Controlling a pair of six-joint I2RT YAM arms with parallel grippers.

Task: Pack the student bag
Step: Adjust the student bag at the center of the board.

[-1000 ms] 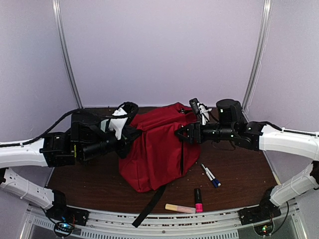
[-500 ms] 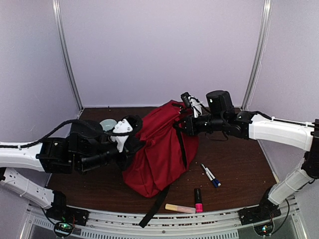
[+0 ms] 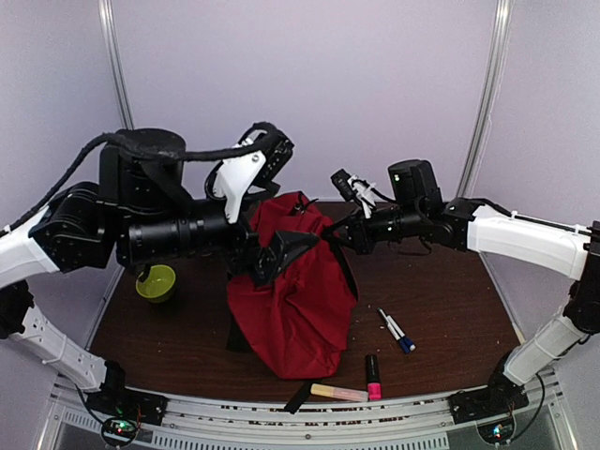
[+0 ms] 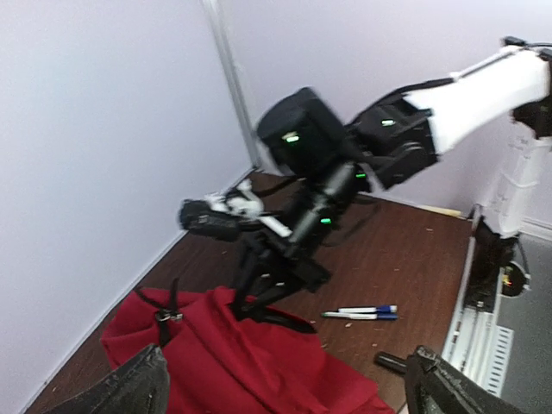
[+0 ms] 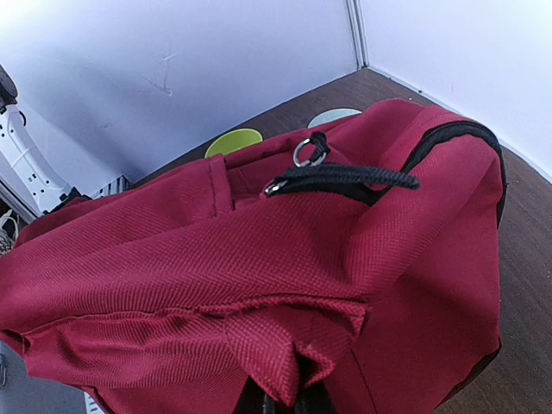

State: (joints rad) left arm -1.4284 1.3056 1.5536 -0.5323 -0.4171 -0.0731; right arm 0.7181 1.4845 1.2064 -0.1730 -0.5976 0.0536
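Lifting clear, the left gripper [image 3: 286,255] now gapes empty above the red backpack [image 3: 295,314], which slumps mid-table [image 3: 450,300]. Only the right gripper [image 3: 342,234], pinching a fabric fold, props it up; if that fold slips, the bag likely collapses.

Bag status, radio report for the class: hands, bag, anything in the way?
Left hand open, empty, over bag. Right hand shut on bag fabric. Bag upright on table. Pen, marker, highlighter loose by near edge; bowl at left.

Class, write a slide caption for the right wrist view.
Right gripper shut on the bag, green bowl behind.
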